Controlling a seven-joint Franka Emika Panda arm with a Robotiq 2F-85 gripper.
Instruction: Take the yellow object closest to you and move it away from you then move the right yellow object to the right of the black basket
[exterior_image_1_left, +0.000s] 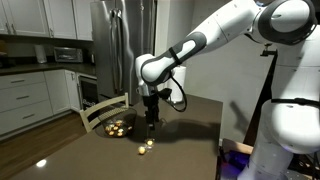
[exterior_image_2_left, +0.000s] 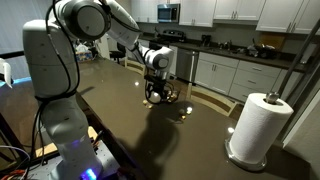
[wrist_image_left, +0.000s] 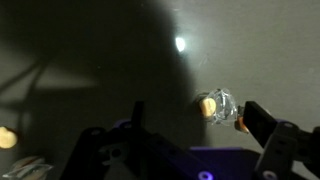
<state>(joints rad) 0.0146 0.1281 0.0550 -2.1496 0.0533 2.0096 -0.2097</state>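
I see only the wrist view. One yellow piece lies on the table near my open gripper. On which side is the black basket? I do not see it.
Observer: In an exterior view the black basket sits on the table next to the gripper, on the side toward the chair.
Operator: Is something else standing on the table?
Observer: Yes, a paper towel roll stands upright near one table edge, well apart from the gripper.
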